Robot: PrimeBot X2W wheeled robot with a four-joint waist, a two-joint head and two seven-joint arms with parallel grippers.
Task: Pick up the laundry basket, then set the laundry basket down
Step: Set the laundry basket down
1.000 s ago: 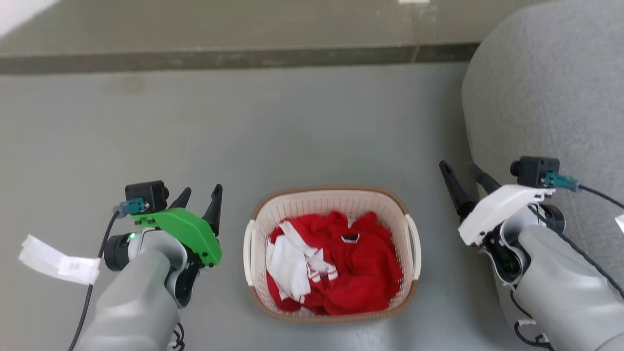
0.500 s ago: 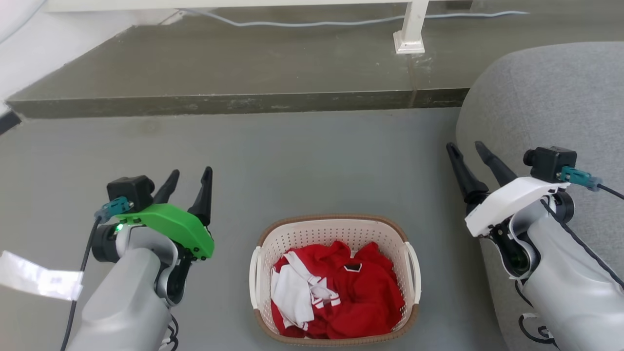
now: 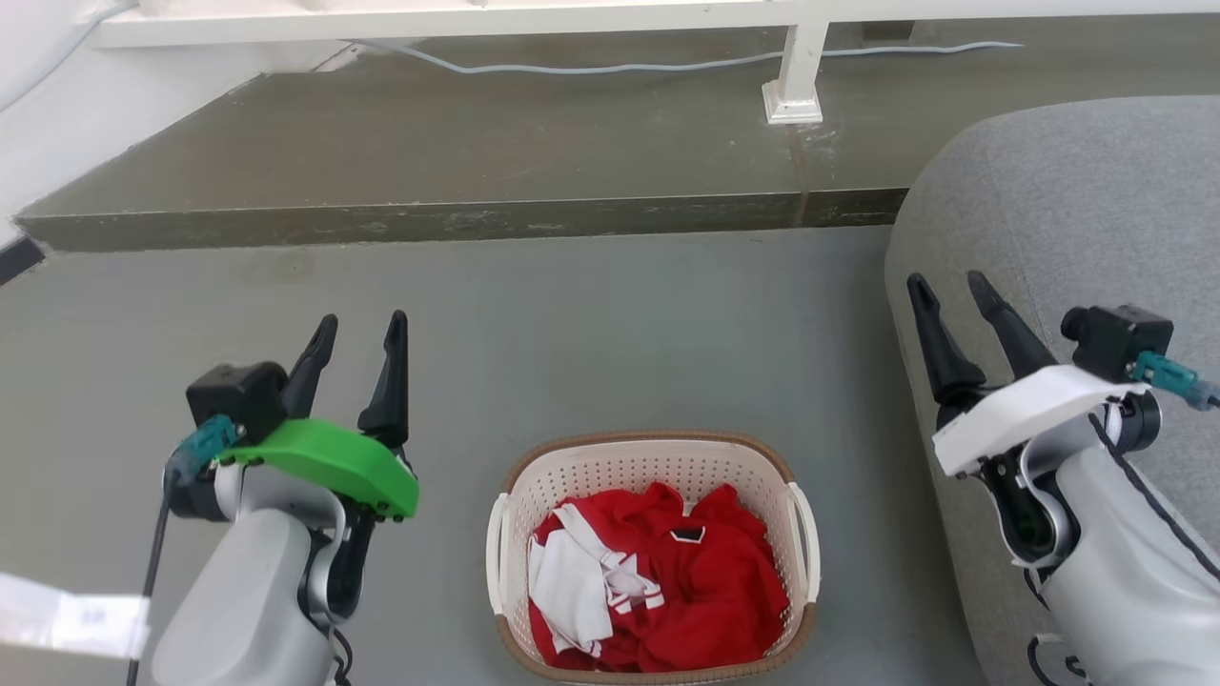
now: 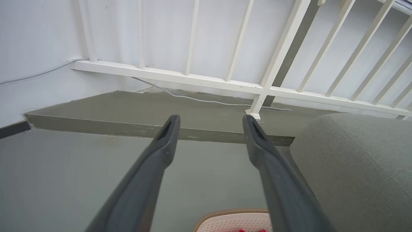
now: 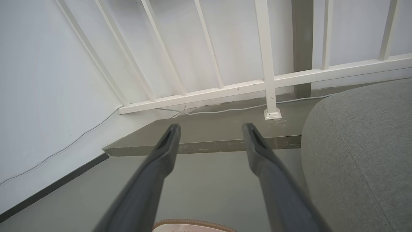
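Head view: the camera has tilted up since a second ago, so a white railing (image 3: pixel 572 14), its post (image 3: pixel 796 67) and a pale cable (image 3: pixel 572 67) on a raised step (image 3: pixel 429 224) now show at the top. The laundry basket (image 3: pixel 648 437) sits lower in the picture. It stands on the grey floor (image 3: pixel 610 333), centred between the two arms, and holds red clothes (image 3: pixel 715 591) and a white cloth (image 3: pixel 572 595). The left gripper (image 3: pixel 363 319), with a green cover, is to the basket's left. The right gripper (image 3: pixel 946 279), with a white cover, is to its right, in front of a grey cushion (image 3: pixel 1067 210). Both reach farther past the basket's far rim than before. Both sets of jaws are spread, hold nothing, and are well apart from the basket handles. Open floor runs from the basket forward to the step edge.

Left wrist view: spread jaws of the left gripper (image 4: pixel 210 117) point at the step edge. The basket's brown rim (image 4: pixel 231 211) is at the bottom, beside the right-hand jaw, and the cushion is to the right.

Right wrist view: spread jaws of the right gripper (image 5: pixel 210 126) point at the step. The basket rim (image 5: pixel 193 222) is at the bottom edge. The cushion is close on the right and bare floor lies to the left.
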